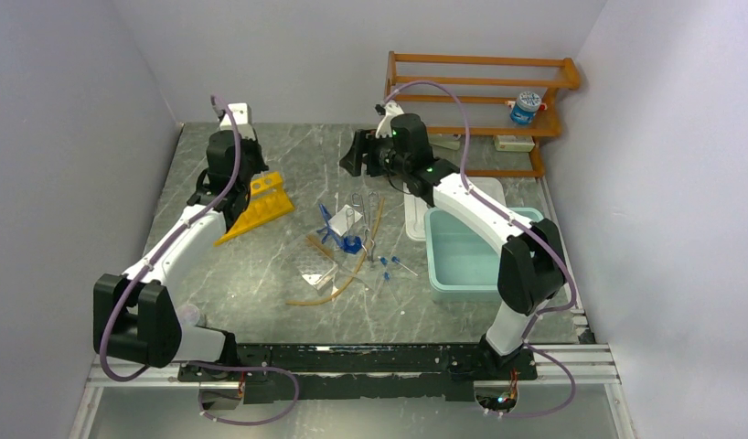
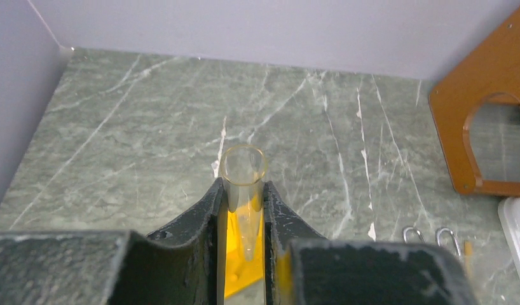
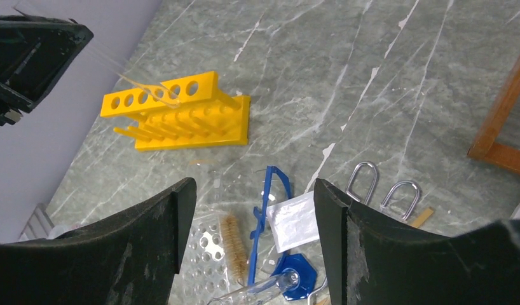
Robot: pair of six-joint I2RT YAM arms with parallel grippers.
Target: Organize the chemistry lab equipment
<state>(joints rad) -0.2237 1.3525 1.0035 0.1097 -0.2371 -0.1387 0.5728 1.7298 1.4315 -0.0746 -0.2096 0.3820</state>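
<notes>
1. Top view: the left hand [image 1: 231,183] hangs directly over the bright yellow plastic rack with a row of round holes [image 1: 261,203], at the far left of the grey marbled bench [image 1: 261,302]. The right hand [image 1: 357,155] hovers with nothing in it. Toward the arm bases from it lies the loose heap: blue-framed clear goggles [image 1: 338,229], metal tongs [image 1: 368,208], a long tan rubber tube [image 1: 352,274] and tiny blue-capped tubes [image 1: 389,265]. A pale teal plastic tub [image 1: 462,256] sits off to its right.

2. Left wrist view: the left hand [image 2: 243,216] is pinched narrow on a clear glass test tube [image 2: 243,168]. The open mouth stands above the fingertips and the rounded end points down at the yellow rack [image 2: 241,267] in the gap below.

3. Right wrist view: the right hand [image 3: 254,190] is spread wide and holds nothing. Under it lie the goggles [image 3: 264,203], a white packet [image 3: 295,222] and the tongs' loops [image 3: 378,184]. Beyond the fingertips, the test tube [image 3: 140,79] slants down toward the rack's [image 3: 181,117] hole row. Whether its tip is inside a hole I cannot tell.

4. The step in hand looks like seating the tube. To do it well, bring the tube upright and centre it over one hole. Lower it slowly and release only once the rack bears it. A sideways push could slide the light rack.
</notes>
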